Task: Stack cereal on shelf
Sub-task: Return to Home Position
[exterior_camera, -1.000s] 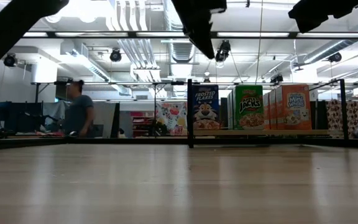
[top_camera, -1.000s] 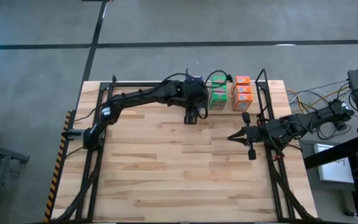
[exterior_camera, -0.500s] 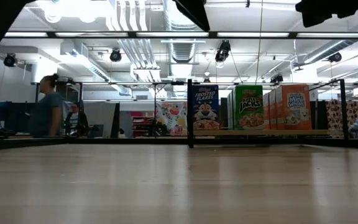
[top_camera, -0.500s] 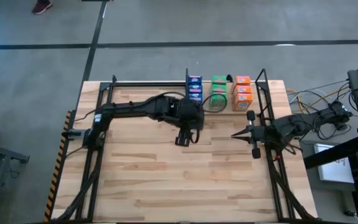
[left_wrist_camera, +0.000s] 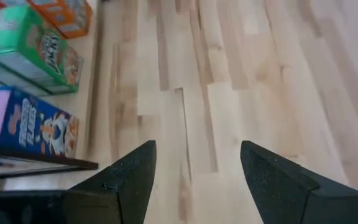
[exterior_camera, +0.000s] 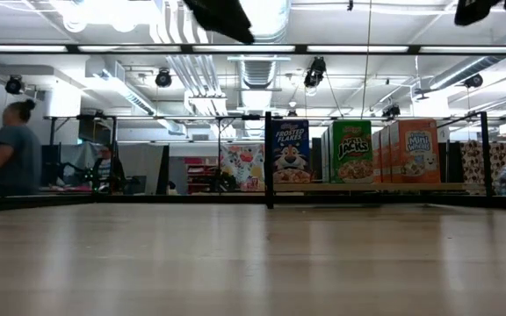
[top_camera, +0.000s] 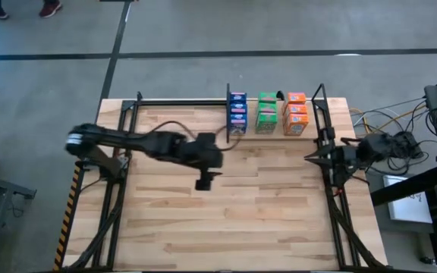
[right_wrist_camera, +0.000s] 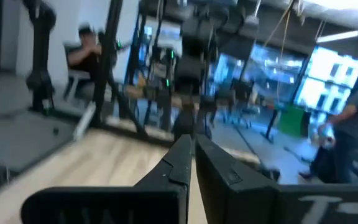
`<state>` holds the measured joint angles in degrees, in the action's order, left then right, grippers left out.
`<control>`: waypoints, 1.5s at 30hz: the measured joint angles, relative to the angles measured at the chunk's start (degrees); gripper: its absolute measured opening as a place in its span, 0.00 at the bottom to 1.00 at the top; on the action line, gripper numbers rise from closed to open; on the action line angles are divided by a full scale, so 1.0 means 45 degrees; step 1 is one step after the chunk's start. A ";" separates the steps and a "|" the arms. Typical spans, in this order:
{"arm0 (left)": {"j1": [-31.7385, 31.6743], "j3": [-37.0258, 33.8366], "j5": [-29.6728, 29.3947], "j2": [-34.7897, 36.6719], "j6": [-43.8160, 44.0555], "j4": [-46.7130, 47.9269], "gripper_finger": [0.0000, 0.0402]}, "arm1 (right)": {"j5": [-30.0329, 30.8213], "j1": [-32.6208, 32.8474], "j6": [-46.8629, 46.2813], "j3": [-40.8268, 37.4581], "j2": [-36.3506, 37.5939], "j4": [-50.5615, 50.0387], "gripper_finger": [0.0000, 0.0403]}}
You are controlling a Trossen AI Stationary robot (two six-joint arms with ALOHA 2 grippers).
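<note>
Light wooden tabletop (top_camera: pixel 226 220) spreads under both arms, and the shelf (exterior_camera: pixel 367 187) runs along its far edge. On the shelf stand the blue cereal boxes (top_camera: pixel 237 111) beside the black divider, then the green boxes (top_camera: pixel 266 113), then the orange boxes (top_camera: pixel 296 114) at the right end, all upright in a row. The left gripper (top_camera: pixel 205 182) hangs over bare boards, well apart from the shelf on its near side. Its jaws stand wide apart with nothing between them, and the boxes lie off to one side beyond the fingers (left_wrist_camera: pixel 135 171). The right gripper (top_camera: pixel 315 155) sits at the table's right edge, near the orange end, jaws pressed together and empty. A person (exterior_camera: pixel 9 160) stands in the room behind.
</note>
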<state>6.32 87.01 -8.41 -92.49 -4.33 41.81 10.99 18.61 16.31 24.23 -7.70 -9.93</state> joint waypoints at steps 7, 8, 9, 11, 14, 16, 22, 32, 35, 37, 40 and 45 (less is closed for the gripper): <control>0.0171 -0.5659 -0.0326 0.4628 0.1090 -0.4465 0.54 | 0.0012 -0.0005 0.0331 -0.0224 0.0696 0.0081 0.03; 0.0171 -0.6324 -0.0350 0.5252 0.1142 -0.4927 0.54 | 0.0012 -0.0005 0.0355 -0.0270 0.0777 -0.0011 0.03; 0.0171 -0.6937 -0.0358 0.5877 0.1193 -0.5398 0.54 | 0.0012 -0.0005 0.0377 -0.0308 0.0870 -0.0098 0.03; 0.0166 -0.8076 -0.0368 0.7133 0.1219 -0.6166 0.54 | 0.0017 -0.0005 0.0381 -0.0335 0.0975 0.0043 0.03; 0.0166 -0.9536 -0.0373 0.8903 0.1236 -0.7081 0.54 | 0.0019 -0.0005 0.0403 -0.0506 0.1143 0.0003 0.03; 0.0166 -1.0382 -0.0373 1.0007 0.1300 -0.7371 0.54 | 0.0025 -0.0005 0.0449 -0.0628 0.1283 -0.0008 0.03; 0.0161 -1.2358 -0.0373 1.3051 0.1529 -0.7515 0.54 | 0.0134 -0.0005 0.0762 -0.1090 0.1694 0.0301 0.03; 0.0157 -1.4829 -0.0373 1.7354 0.1544 -0.7500 0.54 | 0.0231 -0.0005 0.0954 -0.1231 0.1626 0.0395 0.03; 0.0157 -1.5465 -0.0373 1.8619 0.1541 -0.7419 0.54 | 0.0223 -0.0005 0.1094 -0.1358 0.1621 0.0377 0.03; 0.0157 -1.5873 -0.0373 1.9415 0.1538 -0.7349 0.54 | 0.0226 -0.0005 0.1281 -0.1512 0.1621 0.0382 0.03; 0.0157 -1.6472 -0.0373 2.0528 0.1554 -0.7189 0.54 | 0.0229 -0.0005 0.1469 -0.1778 0.1682 0.0472 0.03; 0.0150 -1.6873 -0.0385 2.0296 0.1890 -0.7416 0.54 | 0.0222 -0.0005 0.1326 -0.1963 0.1709 0.0938 0.03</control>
<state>7.00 11.08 -10.14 -1.16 4.17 8.43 12.00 18.59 22.28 15.40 -0.01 -5.70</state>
